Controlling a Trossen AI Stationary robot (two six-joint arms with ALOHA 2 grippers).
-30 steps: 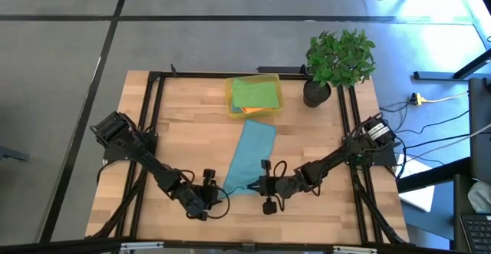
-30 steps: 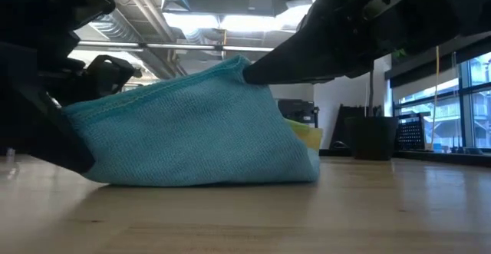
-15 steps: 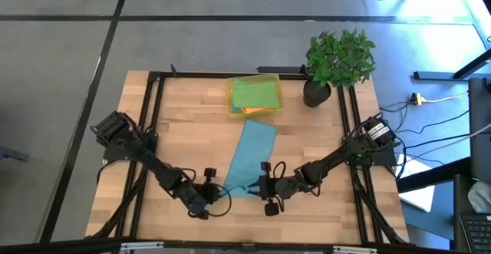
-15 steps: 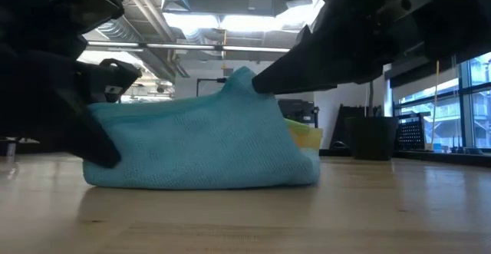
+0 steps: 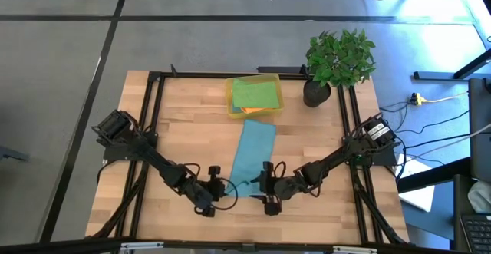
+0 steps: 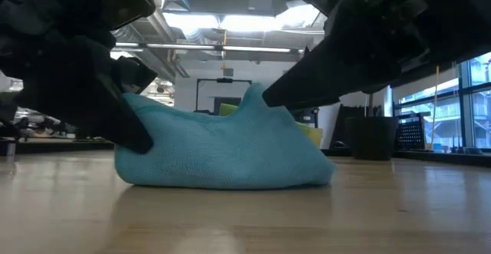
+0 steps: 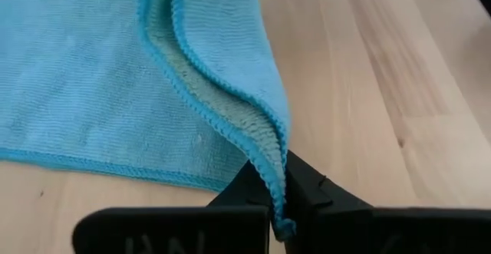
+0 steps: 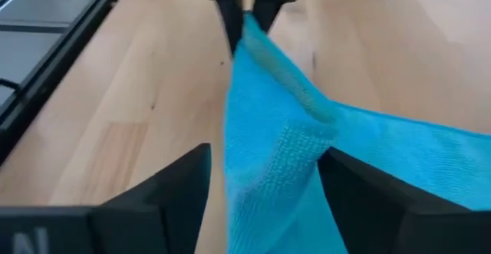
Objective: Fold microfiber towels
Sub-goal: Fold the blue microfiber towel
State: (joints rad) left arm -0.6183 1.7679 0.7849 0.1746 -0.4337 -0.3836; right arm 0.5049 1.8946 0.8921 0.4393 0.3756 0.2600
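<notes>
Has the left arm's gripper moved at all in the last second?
Yes. In the high view the left gripper has slid toward the right gripper, farther from the table's left frame rail, bunching the teal towel between them.

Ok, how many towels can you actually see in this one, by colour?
Teal-blue towel, held at its near end by the left gripper: 1
Green towel, on top in the yellow bin: 1
Orange towel, an edge showing under the green: 1
Blue towel, an edge showing under the green: 1
Total visible: 4
</notes>
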